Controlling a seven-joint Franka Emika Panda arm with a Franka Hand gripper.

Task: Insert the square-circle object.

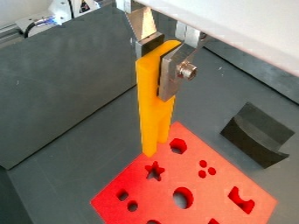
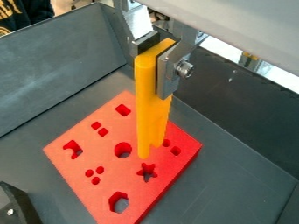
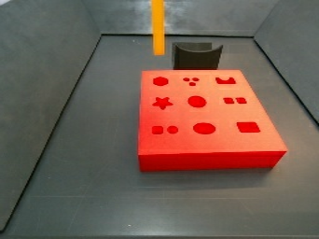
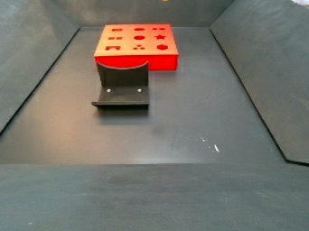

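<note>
The square-circle object (image 1: 155,105) is a long orange-yellow bar, hanging upright. My gripper (image 1: 160,57) is shut on its upper end, one silver finger on each side. It is the same in a wrist view (image 2: 159,54), with the bar (image 2: 149,109) below it. The bar's lower end hangs over the red block (image 1: 111,194) close to the star hole (image 1: 153,170), apart from the surface. In a side view the bar (image 3: 157,28) hangs well above the red block (image 3: 212,159), and the gripper is out of frame.
A dark grey curved piece (image 3: 196,54) stands on the floor beside the red block; it also shows in a wrist view (image 1: 257,131) and a side view (image 4: 122,86). Grey walls ring the dark floor. The red block (image 4: 167,61) sits at the far end.
</note>
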